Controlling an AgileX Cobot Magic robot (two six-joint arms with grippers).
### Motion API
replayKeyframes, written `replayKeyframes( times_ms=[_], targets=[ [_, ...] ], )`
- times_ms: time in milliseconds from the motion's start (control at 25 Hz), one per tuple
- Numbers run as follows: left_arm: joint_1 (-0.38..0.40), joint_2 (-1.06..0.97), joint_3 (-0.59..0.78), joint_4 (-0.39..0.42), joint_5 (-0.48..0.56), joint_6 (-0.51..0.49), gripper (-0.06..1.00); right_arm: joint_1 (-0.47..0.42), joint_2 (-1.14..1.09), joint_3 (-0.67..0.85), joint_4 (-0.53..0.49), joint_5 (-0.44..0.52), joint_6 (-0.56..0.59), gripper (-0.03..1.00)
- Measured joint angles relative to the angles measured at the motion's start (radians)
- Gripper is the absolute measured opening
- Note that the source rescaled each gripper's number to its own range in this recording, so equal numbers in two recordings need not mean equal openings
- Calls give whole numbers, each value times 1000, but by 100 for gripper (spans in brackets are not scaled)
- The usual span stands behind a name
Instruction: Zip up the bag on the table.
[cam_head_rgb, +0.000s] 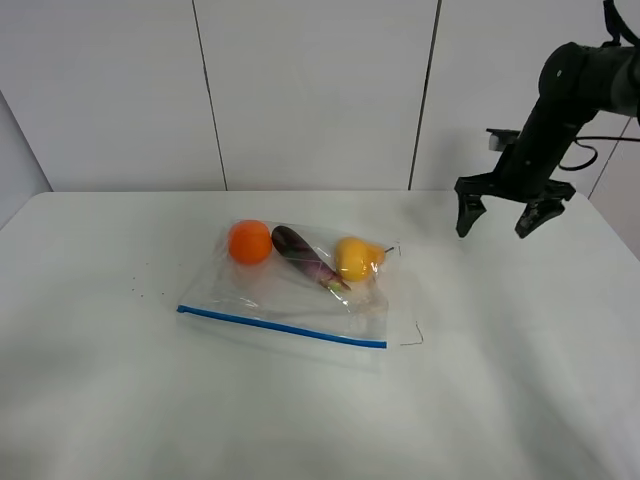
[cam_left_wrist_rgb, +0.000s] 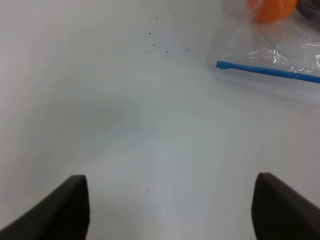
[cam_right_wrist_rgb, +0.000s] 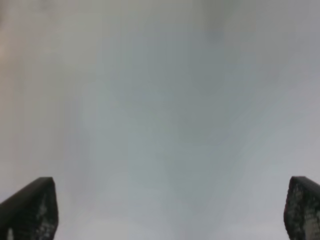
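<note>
The clear bag (cam_head_rgb: 290, 300) lies flat on the white table (cam_head_rgb: 500, 380), near its middle. Its blue zipper strip (cam_head_rgb: 280, 327) runs along the near edge. An orange fruit (cam_head_rgb: 250, 241), a purple eggplant (cam_head_rgb: 303, 256) and a yellow fruit (cam_head_rgb: 355, 258) show through it. My right gripper (cam_head_rgb: 500, 222) is open and empty, above the table's far right, well apart from the bag. My left gripper (cam_left_wrist_rgb: 170, 210) is open and empty over bare table; the bag's zipper end (cam_left_wrist_rgb: 222, 65) and the orange fruit (cam_left_wrist_rgb: 272, 10) show in the left wrist view. The left arm is out of the exterior view.
A small thin dark mark (cam_head_rgb: 412, 340) lies right of the bag. Tiny dark specks (cam_head_rgb: 145, 285) lie left of it. White wall panels (cam_head_rgb: 310, 90) stand behind the table. The right wrist view shows only blurred white surface between the fingers (cam_right_wrist_rgb: 30, 210).
</note>
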Motion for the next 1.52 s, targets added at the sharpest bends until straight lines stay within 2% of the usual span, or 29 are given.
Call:
replayKeyframes(
  times_ms=[160,440,640,800,1240,1520],
  targets=[
    [0,0,0,0,0,0,100,0,-35,-3,-55,1,11,100],
    [0,0,1,-7,0,0,100,0,-105,8,-60,2,12,100],
    [0,0,1,-8,0,4,100,0,-210,104,-63,1,12,100],
    [-1,0,2,-12,0,11,100,0,-326,238,-63,1,12,100],
    [-1,0,2,-15,0,11,100,0,-744,726,-66,3,12,100],
    [-1,0,2,-15,0,12,100,0,-1058,921,-66,2,14,100]
  ],
)
